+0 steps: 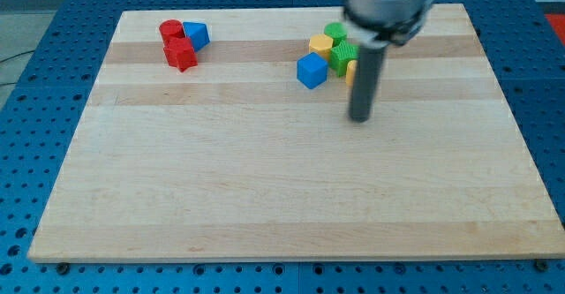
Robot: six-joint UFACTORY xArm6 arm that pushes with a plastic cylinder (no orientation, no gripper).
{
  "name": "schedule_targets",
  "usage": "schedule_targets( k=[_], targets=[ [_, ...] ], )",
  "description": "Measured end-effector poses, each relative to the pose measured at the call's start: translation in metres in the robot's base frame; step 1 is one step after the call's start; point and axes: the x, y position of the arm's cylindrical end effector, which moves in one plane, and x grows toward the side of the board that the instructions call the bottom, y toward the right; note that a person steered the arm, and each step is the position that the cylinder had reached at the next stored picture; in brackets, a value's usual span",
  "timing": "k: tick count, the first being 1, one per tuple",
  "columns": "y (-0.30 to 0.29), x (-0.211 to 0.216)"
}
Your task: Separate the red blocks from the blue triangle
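Two red blocks sit at the view's top left: a red cylinder and, just below it, a red star-like block. The blue triangle touches them on their right side. My tip rests on the board far to the right of this cluster, below a second group of blocks. The rod rises from the tip to the arm's blurred head at the view's top.
A second cluster lies at the top centre-right: a blue cube, a yellow block, a green block, another green block and a yellow block partly hidden by the rod. The wooden board lies on a blue perforated table.
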Motion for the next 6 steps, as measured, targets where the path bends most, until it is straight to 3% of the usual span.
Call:
schedule_targets(
  k=[1,2,3,4,5,6],
  targets=[
    [-0.165,-0.012],
    [-0.283,-0.096],
    [-0.328,-0.194],
    [-0.282,-0.224],
    [-0.197,-0.165],
    [-0.164,-0.09]
  ],
)
